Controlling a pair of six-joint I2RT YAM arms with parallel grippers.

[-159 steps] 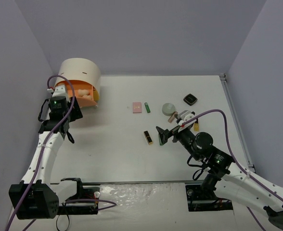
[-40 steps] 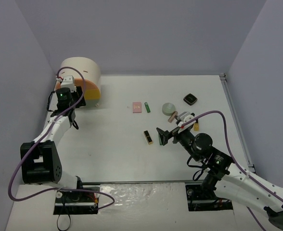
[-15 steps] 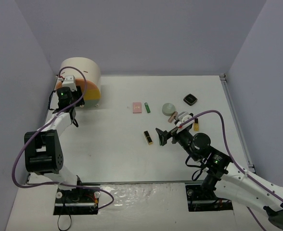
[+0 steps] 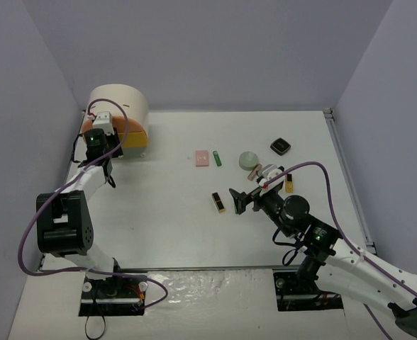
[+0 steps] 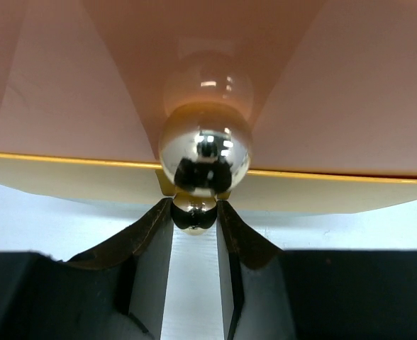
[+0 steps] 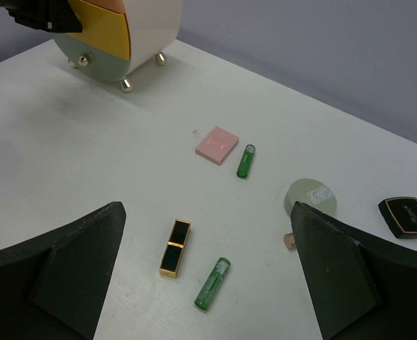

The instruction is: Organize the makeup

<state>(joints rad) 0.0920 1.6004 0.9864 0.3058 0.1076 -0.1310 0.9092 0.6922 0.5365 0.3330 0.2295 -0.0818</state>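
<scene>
The left pincer (image 5: 194, 216) is at the drum-shaped box (image 4: 127, 106), which stands at ten o'clock on the table (image 4: 166, 227). Its fingers (image 5: 150, 248) stand a narrow slot apart at the gold knob (image 5: 205, 152) of the yellow drawer (image 5: 350, 85). Whether they pinch the knob I cannot tell. The drawers look flush, so this reads as the drawer step between pickups.

The makeup lies loose from the centre toward two o'clock: a pink square (image 6: 216, 144), a green tube (image 6: 245, 161), a round sage compact (image 6: 310, 196) and a black compact (image 6: 406, 216). The right pincer (image 4: 238, 200) hangs wide open and empty. A gold-and-black tube (image 6: 175, 247) and a second green tube (image 6: 212, 283) lie just below it.

The next move likely calls for dropping onto one tube and closing across its narrow width. A drawer must also be pulled open to receive it.

The table is plain matte white, with pale lavender walls (image 4: 215, 49) on three sides.
</scene>
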